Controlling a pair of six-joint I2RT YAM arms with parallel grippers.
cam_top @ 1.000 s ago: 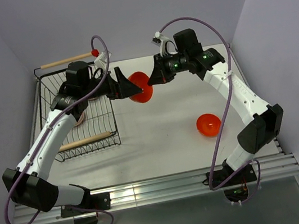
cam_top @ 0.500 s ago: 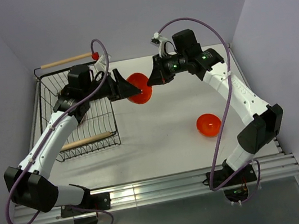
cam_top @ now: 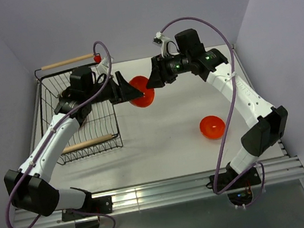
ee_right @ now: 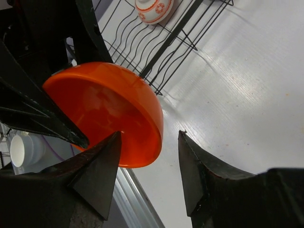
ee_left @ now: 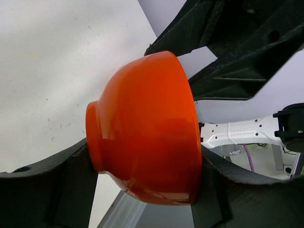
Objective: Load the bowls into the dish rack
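Black wire dish rack [cam_top: 80,116] (wooden rod handles) sits left on the white counter [cam_top: 162,141], a red-and-white patterned bowl [ee_right: 153,9] inside. Just right of it, the left end effector [cam_top: 127,90] clamps a glossy orange round bowl [cam_top: 141,91], tipped sideways. Right end effector [cam_top: 155,79] is parted beside its rim, gripping nothing. A second orange bowl [cam_top: 212,127] rests farther right.

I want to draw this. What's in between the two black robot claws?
A glossy orange round bowl, seen in the top view. The left gripper clamps it; the right gripper has open jaws beside its rim.
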